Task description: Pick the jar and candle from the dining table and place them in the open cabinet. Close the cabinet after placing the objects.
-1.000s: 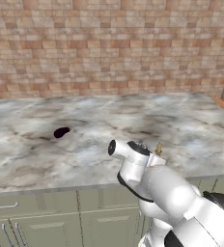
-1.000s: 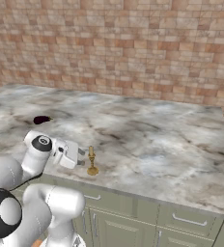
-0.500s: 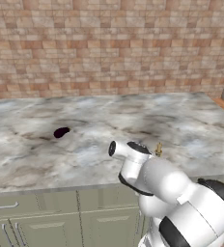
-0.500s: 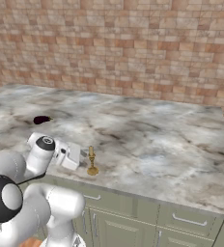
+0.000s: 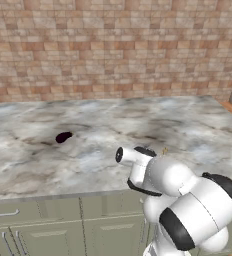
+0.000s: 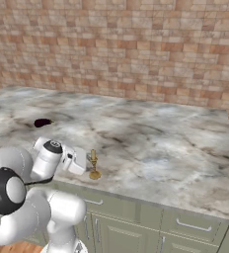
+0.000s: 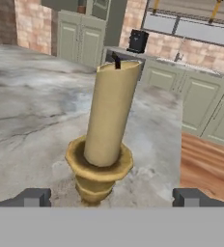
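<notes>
Reaching for the candle (image 7: pixel 106 140) on the bench (image 6: pixel 151 143).
We see our gripper (image 7: pixel 111 197) released, its fingertips (image 7: pixel 33 197) flanking the upright candle near the bench's near edge.

arm (image 5: pixel 188 210): glossy white shells, rounded and bulbous, segments joined by dark grey to black rings. left base view: one wide black band across the fat lower link, a thinner dark seam curving under the link above it. wrist ends in a short white cylinder with a dark round end cap. right base view: large black disc with a grey centre on the side of a low joint; small black cap on top of the wrist; boxy white hand body beyond it. finger tips (image 7: pixel 34 197): small, blocky, dark grey, square-edged.
</notes>
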Tool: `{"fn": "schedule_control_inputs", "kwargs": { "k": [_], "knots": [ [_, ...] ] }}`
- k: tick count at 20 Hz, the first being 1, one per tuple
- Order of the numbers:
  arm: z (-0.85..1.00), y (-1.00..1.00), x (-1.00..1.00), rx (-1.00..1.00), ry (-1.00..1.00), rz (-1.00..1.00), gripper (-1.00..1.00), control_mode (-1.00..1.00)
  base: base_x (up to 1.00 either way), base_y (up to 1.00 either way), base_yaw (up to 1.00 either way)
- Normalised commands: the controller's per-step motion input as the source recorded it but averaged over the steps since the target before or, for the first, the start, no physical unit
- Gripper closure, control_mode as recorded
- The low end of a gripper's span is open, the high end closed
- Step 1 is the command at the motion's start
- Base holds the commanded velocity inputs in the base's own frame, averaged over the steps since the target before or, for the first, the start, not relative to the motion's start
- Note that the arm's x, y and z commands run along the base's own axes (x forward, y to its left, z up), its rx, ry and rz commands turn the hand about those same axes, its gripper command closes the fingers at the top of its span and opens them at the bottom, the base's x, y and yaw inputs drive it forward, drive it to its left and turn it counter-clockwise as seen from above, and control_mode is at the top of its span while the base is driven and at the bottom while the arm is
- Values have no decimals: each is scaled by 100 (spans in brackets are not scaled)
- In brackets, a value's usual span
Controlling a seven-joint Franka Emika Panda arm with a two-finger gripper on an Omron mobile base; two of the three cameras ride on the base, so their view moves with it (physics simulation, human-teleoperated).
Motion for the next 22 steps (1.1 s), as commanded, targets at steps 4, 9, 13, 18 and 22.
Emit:
{"fn": "schedule_control_inputs", "kwargs": {
  "k": [4,9,13,18,22],
  "knots": [
    [-8,-3,26,0,0,0,-100,-100,0,0,0],
    [-13,-1,28,0,0,0,-100,-100,0,0,0],
    [-13,-1,29,0,0,0,-100,-100,0,0,0],
    [-10,-1,19,0,0,0,100,-100,0,0,0],
    [-5,0,4,0,0,0,100,-100,0,0,0]
  ]
}}
